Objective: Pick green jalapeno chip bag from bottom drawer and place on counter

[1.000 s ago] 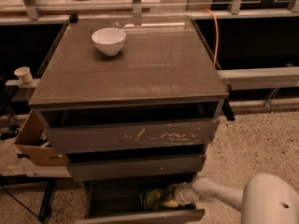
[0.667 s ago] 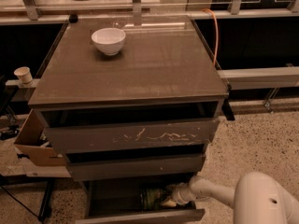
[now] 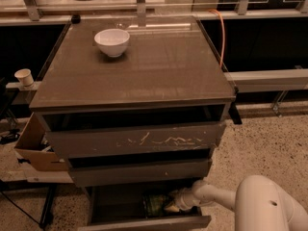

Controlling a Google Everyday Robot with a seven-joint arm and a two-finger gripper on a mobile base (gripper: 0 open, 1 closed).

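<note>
The bottom drawer [image 3: 144,221] stands pulled open at the foot of the cabinet, dark inside. The green jalapeno chip bag [image 3: 155,204] lies in it, right of the middle, partly under the drawer above. My gripper [image 3: 172,204] reaches in from the right on a white arm [image 3: 250,207] and sits at the bag's right edge, touching it. The counter [image 3: 144,66] is the glossy grey-brown cabinet top above.
A white bowl [image 3: 112,42] stands on the counter's back left. The scratched upper drawer front [image 3: 134,141] and a plain middle one [image 3: 139,171] overhang the open drawer. A cardboard box [image 3: 36,150] and a paper cup [image 3: 24,77] are at the left. An orange cable [image 3: 222,32] hangs at the right.
The arm has shifted slightly left and deeper into the bottom drawer, bringing the gripper closer onto the bag. Nothing else has moved.
</note>
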